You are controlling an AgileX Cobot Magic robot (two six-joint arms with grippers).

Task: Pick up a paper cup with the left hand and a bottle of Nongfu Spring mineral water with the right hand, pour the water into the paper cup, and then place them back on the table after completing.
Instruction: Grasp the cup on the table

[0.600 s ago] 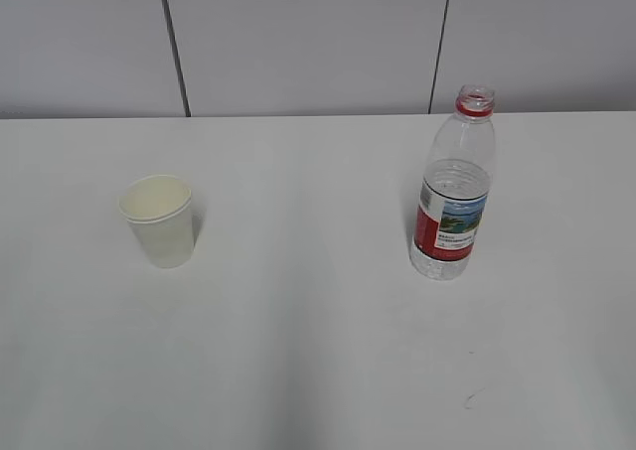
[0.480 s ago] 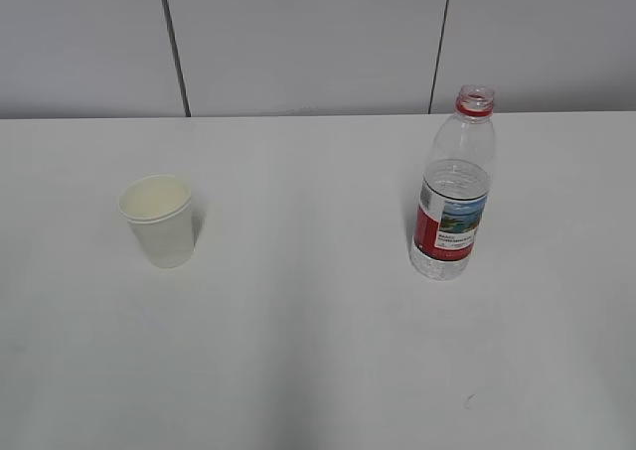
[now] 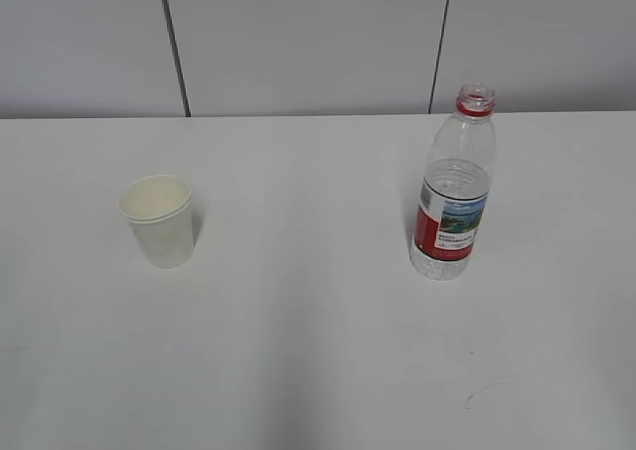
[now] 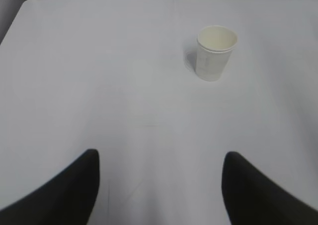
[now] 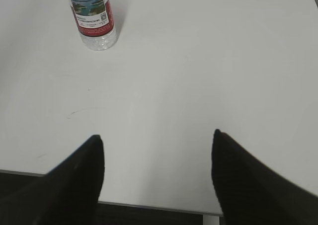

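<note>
Exterior view showed nothing moved: cup (image 3: 157, 220) left of the middle, bottle (image 3: 453, 197) right. We held both grippers (image 4: 159, 185) (image 5: 156, 173) spread, empty; nothing grasped yet.

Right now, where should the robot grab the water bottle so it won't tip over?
Probably around the labelled middle of the bottle, coming in level from the near side with the right gripper open wide. The bottle stands upright with no cap on, and its body is round and straight there, so the fingers can close on opposite sides.
</note>
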